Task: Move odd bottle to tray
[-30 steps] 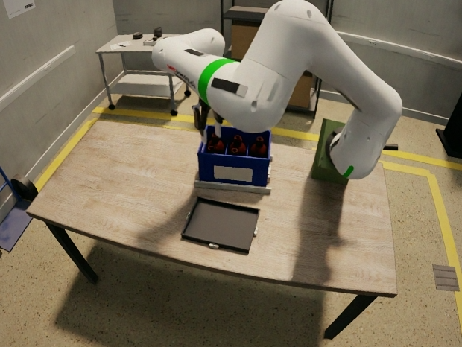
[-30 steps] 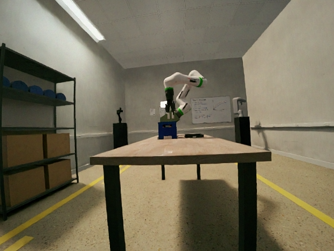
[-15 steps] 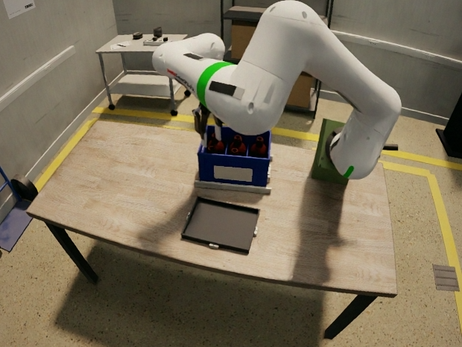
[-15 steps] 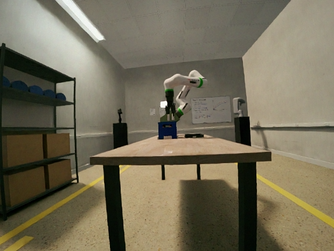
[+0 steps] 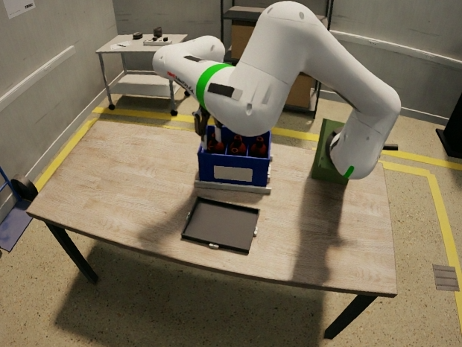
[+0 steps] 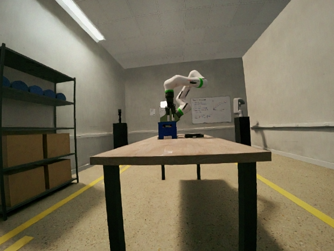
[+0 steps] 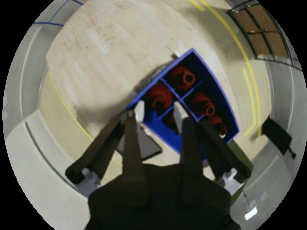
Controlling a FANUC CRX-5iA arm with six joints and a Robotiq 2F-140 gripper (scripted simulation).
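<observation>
You have nothing delivered yet: the matte, dark, low-rimmed tray (image 5: 220,223) (image 6: 194,135) (image 7: 142,143), lower centre of the top view, bears no bottle. The glossy red-brown, round-shouldered bottles (image 5: 258,148) (image 7: 158,97) all stand in the smooth blue crate (image 5: 207,167) (image 6: 167,132) (image 7: 211,81) at centre; you can't tell the odd neck here. Your gripper (image 5: 211,139) (image 6: 171,118) (image 7: 158,108) is partly spread, pinching nothing. Picking, lifting and upright placing remain.

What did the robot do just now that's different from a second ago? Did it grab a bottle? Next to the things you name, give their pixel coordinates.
The fingers (image 5: 217,135) (image 6: 168,117) moved down a little, toward the crate (image 5: 205,167) (image 6: 162,132) (image 7: 152,129). They are open and haven't grabbed or let go of any bottle. The crate stayed where it was, and so did the tray (image 5: 223,225) (image 6: 194,135) (image 7: 142,143), with no bottle on it.
</observation>
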